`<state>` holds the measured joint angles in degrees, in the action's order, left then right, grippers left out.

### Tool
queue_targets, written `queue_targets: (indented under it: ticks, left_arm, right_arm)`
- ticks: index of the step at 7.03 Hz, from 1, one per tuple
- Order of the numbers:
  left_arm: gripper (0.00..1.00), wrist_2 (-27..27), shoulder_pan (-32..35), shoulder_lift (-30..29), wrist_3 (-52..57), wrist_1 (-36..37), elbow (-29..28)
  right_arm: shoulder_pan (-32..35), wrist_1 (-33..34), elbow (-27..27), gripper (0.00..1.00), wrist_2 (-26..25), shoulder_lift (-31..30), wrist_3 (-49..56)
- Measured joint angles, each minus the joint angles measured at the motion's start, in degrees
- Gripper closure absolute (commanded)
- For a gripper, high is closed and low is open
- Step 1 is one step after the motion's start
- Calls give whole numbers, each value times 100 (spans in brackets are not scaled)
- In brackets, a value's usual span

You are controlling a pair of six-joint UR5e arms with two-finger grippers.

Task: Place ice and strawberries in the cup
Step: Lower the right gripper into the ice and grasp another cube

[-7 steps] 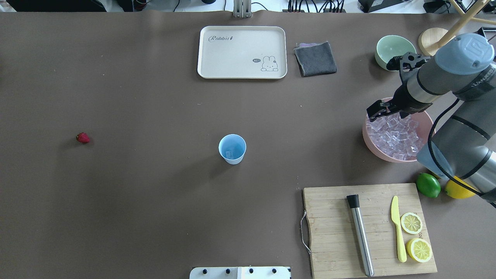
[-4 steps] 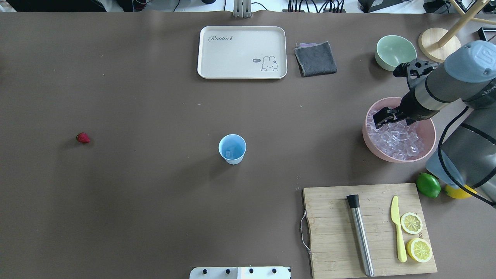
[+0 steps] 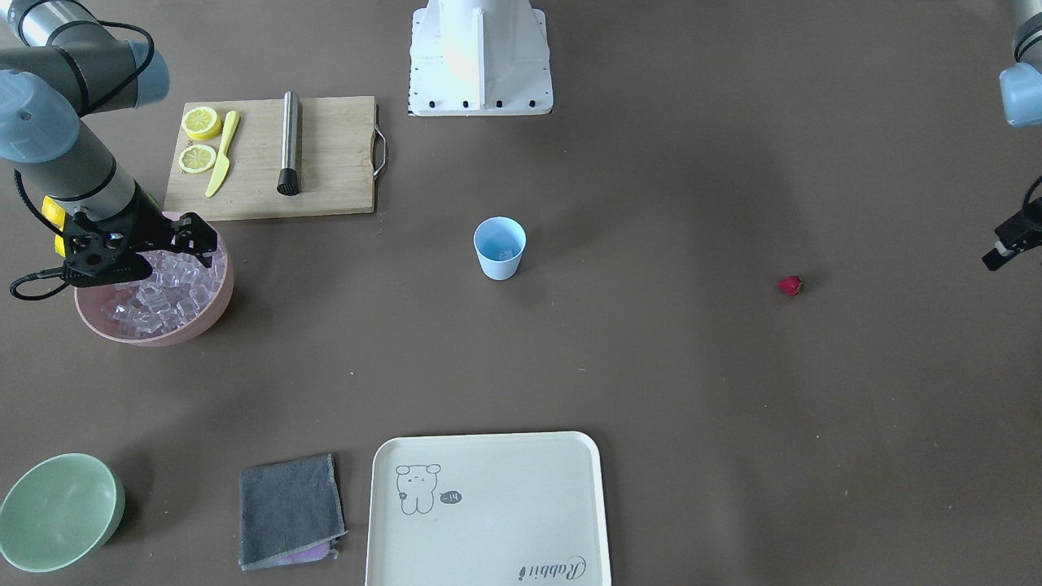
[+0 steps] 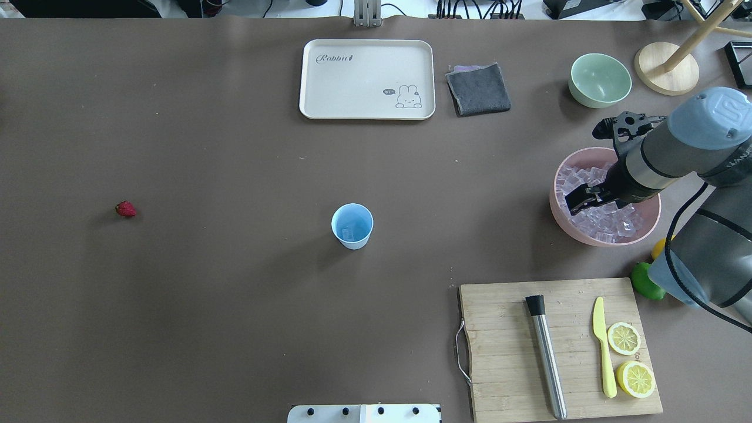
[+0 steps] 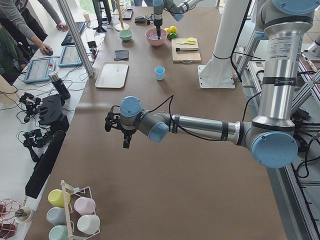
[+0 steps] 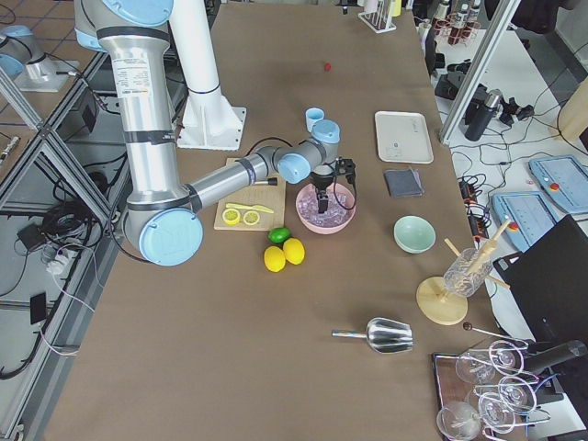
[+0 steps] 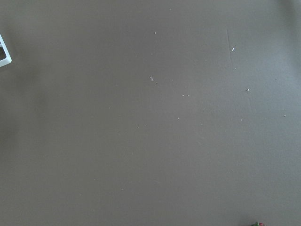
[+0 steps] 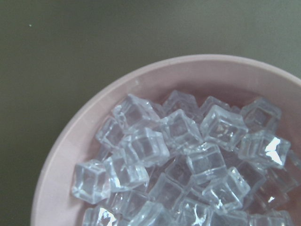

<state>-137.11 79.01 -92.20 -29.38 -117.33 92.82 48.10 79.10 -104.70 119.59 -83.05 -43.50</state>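
Observation:
The light blue cup [image 4: 352, 226] stands upright at mid-table with one clear ice cube [image 4: 348, 234] in its bottom. More ice [image 4: 605, 222] fills the pink bowl [image 4: 555, 208] at the right. My right gripper [image 4: 578, 198] hangs just over that ice near the bowl's left side, and its fingers look open and empty. The right wrist view shows the cubes [image 8: 188, 155] close below. The strawberry [image 4: 125, 208] lies alone far to the left. My left gripper [image 3: 1008, 244] shows in the left view and at the front-facing view's right edge, beyond the berry [image 3: 790, 285]; whether it is open is unclear.
A wooden cutting board [image 4: 505, 346] with a metal muddler, a yellow knife and lemon slices lies at the front right. A lime [image 4: 643, 283] sits beside the right arm. At the back are a cream tray [image 4: 367, 79], a grey cloth [image 4: 478, 88] and a pale green bowl [image 4: 599, 79].
My right gripper has moved from the pink bowl's far rim toward the robot and now sits lower over the ice. The cup and the strawberry have not moved.

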Motion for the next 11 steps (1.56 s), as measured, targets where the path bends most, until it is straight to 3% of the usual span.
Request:
queue_targets:
  ticks: [1, 3, 4, 11]
  left_arm:
    - [3, 0, 0, 0, 0, 0, 9]
    - [3, 0, 0, -12, -5, 0, 25]
    - [3, 0, 0, -15, -4, 0, 26]
    - [3, 0, 0, -63, -20, 0, 32]
  right_arm:
    - [-13, 2, 9, 23, -33, 5, 1]
    - [-19, 8, 28, 78, -78, 22, 7]
    - [-20, 8, 31, 99, -90, 26, 8]
    - [329, 335, -353, 100, 117, 85, 69]
